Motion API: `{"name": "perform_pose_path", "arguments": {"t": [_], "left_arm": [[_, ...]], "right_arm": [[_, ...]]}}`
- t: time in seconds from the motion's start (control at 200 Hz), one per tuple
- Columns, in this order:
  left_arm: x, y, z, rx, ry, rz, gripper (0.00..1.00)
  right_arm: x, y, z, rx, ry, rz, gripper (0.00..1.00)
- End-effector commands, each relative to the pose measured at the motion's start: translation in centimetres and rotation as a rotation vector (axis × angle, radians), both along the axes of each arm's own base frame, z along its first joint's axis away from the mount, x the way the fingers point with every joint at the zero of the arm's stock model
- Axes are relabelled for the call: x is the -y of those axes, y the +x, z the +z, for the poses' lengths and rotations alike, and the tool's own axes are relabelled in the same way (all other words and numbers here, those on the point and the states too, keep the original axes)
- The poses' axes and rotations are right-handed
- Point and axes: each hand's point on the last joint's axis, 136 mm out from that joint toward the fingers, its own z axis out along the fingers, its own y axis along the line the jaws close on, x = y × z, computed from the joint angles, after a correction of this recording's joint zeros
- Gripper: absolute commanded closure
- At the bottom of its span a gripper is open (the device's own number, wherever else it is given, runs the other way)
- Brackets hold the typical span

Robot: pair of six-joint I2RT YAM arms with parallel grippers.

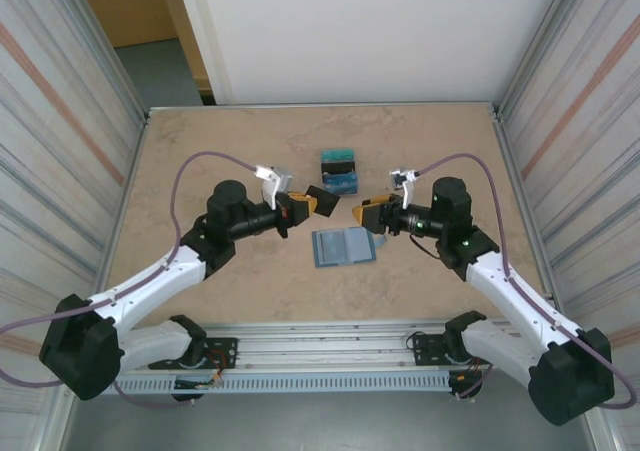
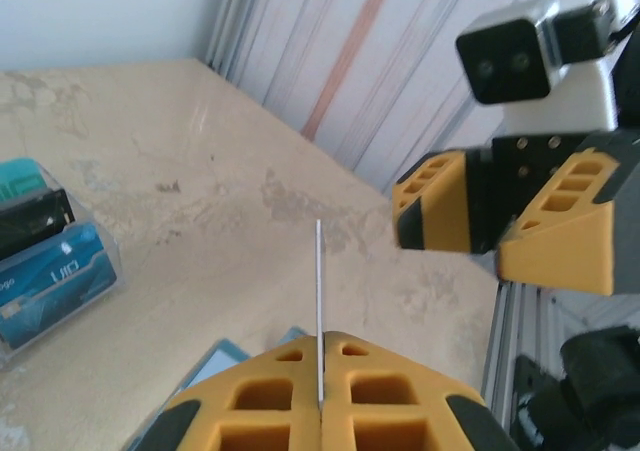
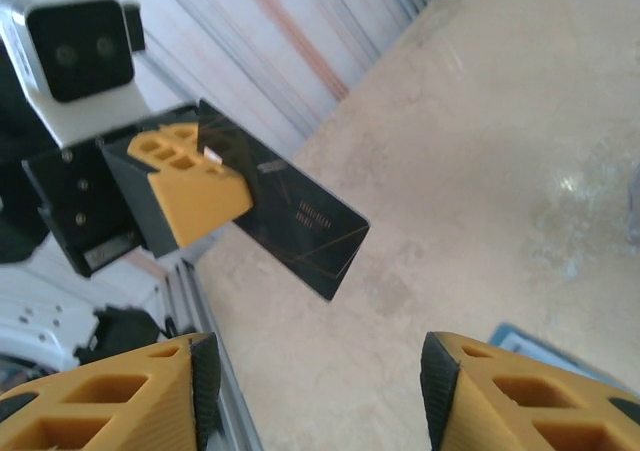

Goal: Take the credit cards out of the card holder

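A pale, marbled table point(image 1: 215, 151) is sitting between ribbed side walls point(image 1: 60, 101), with a white panel standing behind its far edge. Both arms are reaching in from the near edge, and their grippers are facing each other above the middle of the table.

The left gripper point(image 1: 306, 204) is pinching a black card point(image 3: 300, 221) between its orange fingers. From the left wrist the card is showing edge-on as a thin upright line rising from the closed fingertips. From the right wrist its dark face with fine printed lines is sticking out of those fingers, clear of the table.

The right gripper point(image 1: 362, 212) is hanging just beside that card with its jaws standing apart and nothing between them. It is not touching the card.

The card holder point(image 1: 343, 246) is lying open and flat on the table below the two grippers, slightly nearer the near edge, its grey-blue inner faces turned up.

Further toward the far edge, around the table's centre line, the other credit cards point(image 1: 338, 170) are standing in tiers in a clear plastic stand: a teal one farthest, a black one in the middle, a blue one nearest.
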Motion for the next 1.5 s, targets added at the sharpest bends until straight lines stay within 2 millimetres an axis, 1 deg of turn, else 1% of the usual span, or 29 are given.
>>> {"name": "perform_pose_path", "arguments": {"t": [0.0, 0.075, 0.16, 0.266, 0.371, 0.486, 0.687, 0.742, 0.772, 0.852, 0.932, 1.057, 1.077, 1.143, 1.208, 1.273, 1.338, 1.438, 1.498], "left_arm": [[-0.4, 0.1, 3.9, 0.042, -0.144, 0.031, 1.0], [-0.4, -0.2, 4.6, 0.039, -0.184, 0.021, 1.0], [-0.4, -0.3, 5.2, 0.036, -0.214, 0.017, 1.0], [-0.4, -0.4, 5.4, 0.033, -0.229, 0.011, 1.0], [-0.3, -0.6, 5.8, 0.037, -0.242, -0.004, 1.0], [-0.2, -0.8, 6.0, 0.032, -0.254, -0.018, 1.0], [0.0, -1.2, 6.3, 0.029, -0.266, -0.04, 1.0], [0.0, -1.3, 6.2, 0.027, -0.267, -0.04, 1.0], [0.0, -1.3, 6.3, 0.027, -0.269, -0.041, 1.0], [0.0, -1.3, 6.1, 0.024, -0.268, -0.039, 1.0], [0.0, -1.2, 6.0, 0.022, -0.266, -0.037, 1.0], [0.1, -1.2, 5.7, 0.018, -0.248, -0.039, 1.0], [0.2, -1.2, 5.8, 0.022, -0.243, -0.042, 0.97], [0.1, -1.3, 5.8, 0.034, -0.212, -0.045, 0.82], [-0.2, -1.6, 6.1, 0.065, -0.163, -0.043, 0.64], [-0.7, -1.9, 6.5, 0.112, -0.101, -0.032, 0.52], [-1.3, -2.5, 7.3, 0.175, -0.031, -0.034, 0.43], [-1.7, -3.7, 8.3, 0.257, 0.094, -0.084, 0.39], [-1.7, -4.6, 8.3, 0.273, 0.162, -0.137, 0.36]], "right_arm": [[-1.5, 0.5, 2.8, 0.055, 0.117, 0.033, 0.43], [-2.5, 0.5, 3.0, 0.057, 0.131, 0.077, 0.43], [-3.8, 0.3, 3.6, 0.074, 0.142, 0.127, 0.44], [-4.8, 0.2, 4.6, 0.102, 0.154, 0.173, 0.44], [-5.2, 0.2, 5.5, 0.127, 0.167, 0.194, 0.45], [-5.6, 0.5, 5.7, 0.128, 0.172, 0.204, 0.44], [-6.0, 0.4, 6.3, 0.14, 0.209, 0.235, 0.48], [-6.0, 0.2, 6.5, 0.145, 0.215, 0.243, 0.52], [-6.0, 0.1, 6.6, 0.149, 0.216, 0.248, 0.56], [-6.0, -0.1, 6.9, 0.156, 0.219, 0.255, 0.75], [-5.9, -0.3, 6.9, 0.157, 0.218, 0.259, 0.9], [-5.8, -0.6, 6.7, 0.157, 0.193, 0.274, 0.99], [-5.8, -0.6, 6.7, 0.157, 0.186, 0.274, 1.0], [-5.7, -0.7, 6.5, 0.157, 0.16, 0.274, 1.0], [-5.5, -0.9, 6.3, 0.16, 0.128, 0.269, 1.0], [-5.2, -1.1, 5.9, 0.154, 0.085, 0.261, 1.0], [-4.9, -1.5, 5.6, 0.156, 0.046, 0.263, 1.0], [-4.4, -2.4, 5.3, 0.164, -0.009, 0.282, 1.0], [-4.2, -2.9, 5.1, 0.166, -0.035, 0.295, 1.0]]}}
